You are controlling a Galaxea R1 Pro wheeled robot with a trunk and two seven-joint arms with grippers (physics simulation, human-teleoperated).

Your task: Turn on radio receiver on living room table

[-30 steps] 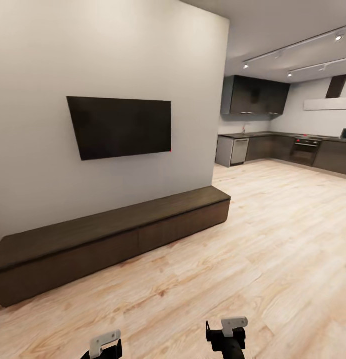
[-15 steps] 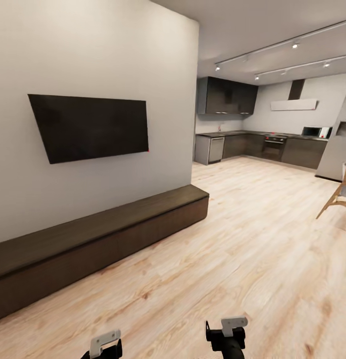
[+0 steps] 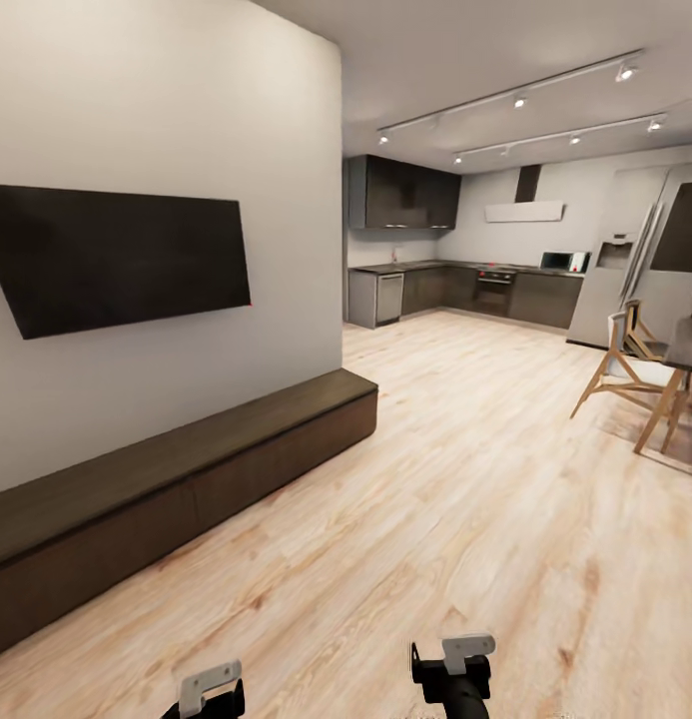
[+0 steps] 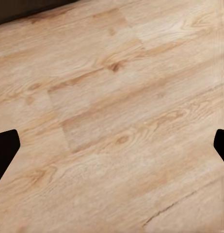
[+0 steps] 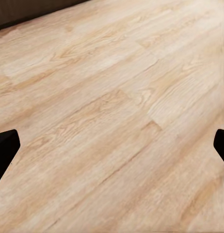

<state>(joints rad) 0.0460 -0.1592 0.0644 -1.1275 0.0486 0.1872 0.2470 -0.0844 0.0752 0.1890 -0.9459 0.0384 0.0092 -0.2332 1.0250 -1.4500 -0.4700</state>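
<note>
Head view looks across a light plank floor (image 3: 465, 499) with a long dark bench (image 3: 176, 479) running along the wall on my left and a black TV (image 3: 116, 255) mounted above it. Past the wall's end the room opens onto a kitchen with dark cabinets (image 3: 405, 195), a grey dishwasher (image 3: 389, 298), an oven (image 3: 493, 290), a microwave (image 3: 559, 261) and a tall fridge (image 3: 625, 265). Track lights (image 3: 520, 100) run along the ceiling. At the right edge stand a wooden-legged chair (image 3: 625, 359) and the corner of a dark dining table (image 3: 685, 350).

Low in that view I see the tops of my two arms: my left gripper (image 3: 208, 689) and my right gripper (image 3: 455, 664), both close to my body.

From my left wrist, the two dark fingertips (image 4: 5, 148) sit at opposite edges of the picture, spread wide with only floor between them and nothing held. From my right wrist it is the same: fingertips (image 5: 5, 145) far apart over bare planks, holding nothing.

No radio or coffee table is in sight from where I stand.
</note>
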